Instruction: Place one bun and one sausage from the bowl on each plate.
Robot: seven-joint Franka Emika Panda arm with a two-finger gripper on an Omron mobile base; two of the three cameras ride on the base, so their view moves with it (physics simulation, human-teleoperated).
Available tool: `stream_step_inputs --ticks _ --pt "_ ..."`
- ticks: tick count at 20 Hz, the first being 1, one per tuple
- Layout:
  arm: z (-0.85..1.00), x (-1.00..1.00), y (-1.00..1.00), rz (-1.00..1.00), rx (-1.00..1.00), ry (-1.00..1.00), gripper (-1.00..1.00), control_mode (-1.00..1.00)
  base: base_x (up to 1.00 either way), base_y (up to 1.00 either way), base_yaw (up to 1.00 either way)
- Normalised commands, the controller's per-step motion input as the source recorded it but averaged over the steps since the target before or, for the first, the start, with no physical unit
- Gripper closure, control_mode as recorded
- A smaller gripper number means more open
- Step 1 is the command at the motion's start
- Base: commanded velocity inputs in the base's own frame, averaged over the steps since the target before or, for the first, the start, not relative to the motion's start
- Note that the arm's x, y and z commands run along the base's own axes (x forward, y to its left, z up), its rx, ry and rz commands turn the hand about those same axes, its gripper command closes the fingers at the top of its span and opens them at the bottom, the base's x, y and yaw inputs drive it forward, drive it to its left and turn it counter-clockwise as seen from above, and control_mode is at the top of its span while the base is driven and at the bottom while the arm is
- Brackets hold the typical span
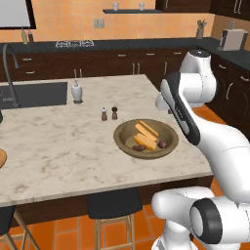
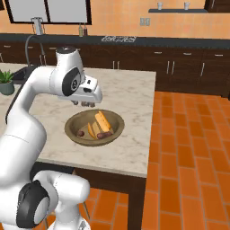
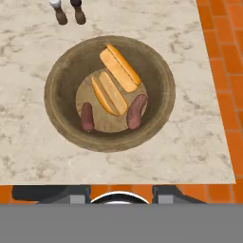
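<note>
The olive-brown wooden bowl (image 1: 118, 137) (image 2: 71, 125) (image 3: 57, 97) sits near the island counter's right front corner. Inside lie two buns, both split open (image 3: 108, 92), with a dark red sausage (image 3: 87, 116) on the left and another sausage (image 3: 136, 112) on the right. My gripper (image 2: 83, 104) (image 3: 121, 192) hangs high up on the near side of the bowl, pointing down, its jaws apart with nothing between them. A sliver of a tan plate (image 1: 2, 158) shows at the counter's far left edge.
Salt and pepper shakers (image 1: 109, 114) (image 3: 69, 14) stand just behind the bowl. A soap dispenser (image 1: 76, 91) and a sink (image 1: 34, 95) lie further back left, and a potted plant (image 2: 6, 81) in front of the sink. A black stool (image 1: 114, 202) is tucked under the front edge.
</note>
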Motion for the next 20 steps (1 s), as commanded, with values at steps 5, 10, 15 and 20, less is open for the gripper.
stream_step_inputs --ticks 5,10,15,20 --pt "-0.09 0.39 0.30 0.04 -0.04 0.00 -1.00 -1.00 0.00 0.00 0.00" --pt "-0.78 0.95 0.09 0.09 -0.06 0.00 -1.00 -1.00 0.00 0.00 0.00" --pt "-0.93 0.92 0.03 0.02 0.00 0.01 -1.00 -1.00 0.00 0.00 0.00" --pt "-0.79 0.85 -0.02 0.03 0.00 -0.02 -1.00 -1.00 0.00 0.00 0.00"
